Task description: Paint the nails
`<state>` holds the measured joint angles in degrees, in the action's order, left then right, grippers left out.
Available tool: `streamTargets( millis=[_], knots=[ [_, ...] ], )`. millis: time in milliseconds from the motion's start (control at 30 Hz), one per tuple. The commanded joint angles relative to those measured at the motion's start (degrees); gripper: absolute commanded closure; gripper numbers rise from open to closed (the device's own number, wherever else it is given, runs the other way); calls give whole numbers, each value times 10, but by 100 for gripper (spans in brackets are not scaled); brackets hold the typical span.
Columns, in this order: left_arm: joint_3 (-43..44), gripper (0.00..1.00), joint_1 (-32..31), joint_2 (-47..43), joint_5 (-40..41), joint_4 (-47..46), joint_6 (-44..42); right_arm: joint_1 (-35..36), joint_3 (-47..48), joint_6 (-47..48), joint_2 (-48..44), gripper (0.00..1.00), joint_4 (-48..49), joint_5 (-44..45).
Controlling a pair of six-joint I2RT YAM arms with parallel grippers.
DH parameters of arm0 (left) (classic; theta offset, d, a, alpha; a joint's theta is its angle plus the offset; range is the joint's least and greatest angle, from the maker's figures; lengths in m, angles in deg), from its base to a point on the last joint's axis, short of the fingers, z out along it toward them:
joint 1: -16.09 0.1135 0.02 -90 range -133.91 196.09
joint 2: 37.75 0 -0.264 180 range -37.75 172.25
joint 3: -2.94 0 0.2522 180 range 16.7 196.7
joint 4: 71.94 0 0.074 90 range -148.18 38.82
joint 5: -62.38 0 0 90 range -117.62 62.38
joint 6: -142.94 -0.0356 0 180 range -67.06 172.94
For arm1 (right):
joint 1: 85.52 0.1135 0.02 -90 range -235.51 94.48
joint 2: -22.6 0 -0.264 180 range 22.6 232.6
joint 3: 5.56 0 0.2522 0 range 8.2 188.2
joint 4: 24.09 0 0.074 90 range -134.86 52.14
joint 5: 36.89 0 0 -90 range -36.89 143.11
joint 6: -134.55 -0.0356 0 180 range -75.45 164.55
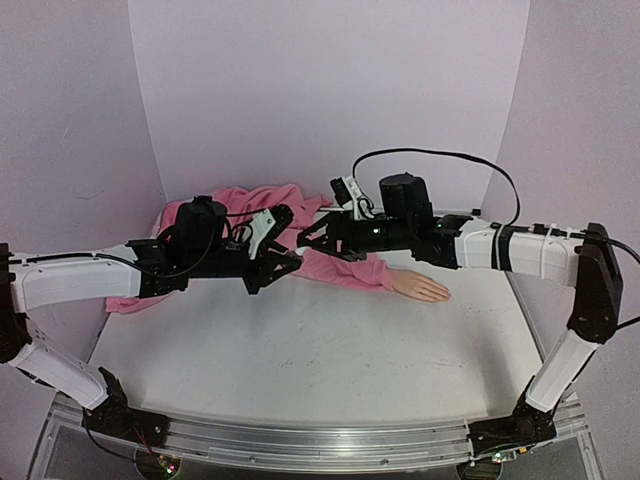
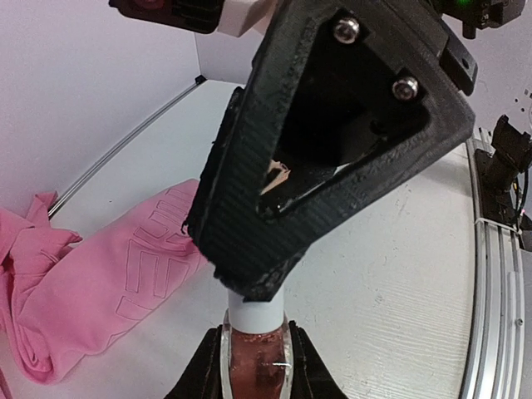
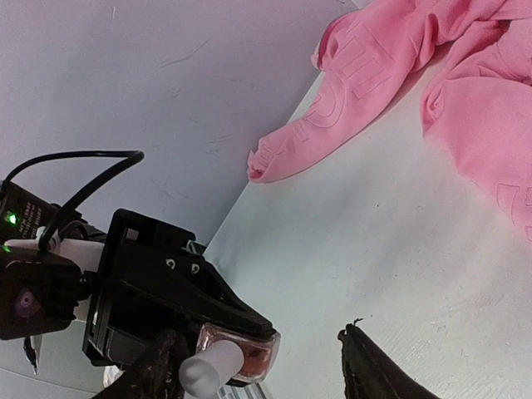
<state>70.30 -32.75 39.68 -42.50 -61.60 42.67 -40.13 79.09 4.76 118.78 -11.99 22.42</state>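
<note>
Okay, left gripper (image 1: 283, 262) pinches a small squarish glass bottle (image 3: 242, 354), pinkish inside. Right gripper (image 3: 259, 335) is spread over its matte pale cap (image 3: 206, 371). Tiny nails (image 1: 443, 296) sit on the smooth peach mannequin hand (image 1: 420, 287), right of centre, with a rumpled pink sleeve (image 1: 345, 270).

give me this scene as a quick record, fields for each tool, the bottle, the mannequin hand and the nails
left tool: shut on the small pinkish bottle, holding it above the table
right tool: open, fingers either side of the pale cap, not clamping it
pale cap: on the bottle
mannequin hand: lying on the table, to the right of both tools, in a pink sleeve
nails: too small to tell if painted
pink garment: bunched at the back of the table
</note>
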Motion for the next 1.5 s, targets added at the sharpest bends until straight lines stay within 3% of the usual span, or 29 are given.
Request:
streamTargets(
  millis=[0,100,167,400,500,667,733,867,967,1067,1167,1200,1267,1333,1400,1467],
  knots=[
    [27,100,-5,6,14,-32,-14,7,27,-27,10,46,53,-28],
    [31,100,-6,8,13,-32,-14,8,23,-29,12,65,57,-32],
    [30,100,-6,8,15,-32,-13,9,19,-29,10,72,58,-32],
    [36,100,-6,9,14,-32,1,10,13,-6,7,69,58,-49],
    [37,100,-1,3,-23,-32,10,10,20,23,10,73,53,-73],
    [42,100,21,-3,-173,-32,41,9,33,94,9,100,23,-105],
    [46,100,31,-4,-271,-32,45,9,36,149,6,100,13,-156],
    [74,100,59,13,-548,-33,79,12,18,331,-20,100,-11,-383],
    [112,100,67,47,-669,-33,137,13,12,368,-45,100,-23,-382],
    [110,100,67,54,-625,-33,139,15,29,365,-40,100,-40,-374],
    [94,100,67,40,-519,-34,118,16,34,349,-42,100,-39,-324],
    [87,100,67,33,-468,-34,112,16,34,339,-45,91,-40,-290],
    [72,100,67,17,-365,-34,90,15,29,311,-59,55,-40,-191],
    [49,100,62,0,-253,-33,63,13,23,273,-71,35,-42,-75],
    [31,100,52,-15,-145,-34,38,4,25,232,-72,23,-47,-2],
    [19,100,37,-24,-64,-34,12,-3,28,188,-70,21,-51,32]
  ],
)
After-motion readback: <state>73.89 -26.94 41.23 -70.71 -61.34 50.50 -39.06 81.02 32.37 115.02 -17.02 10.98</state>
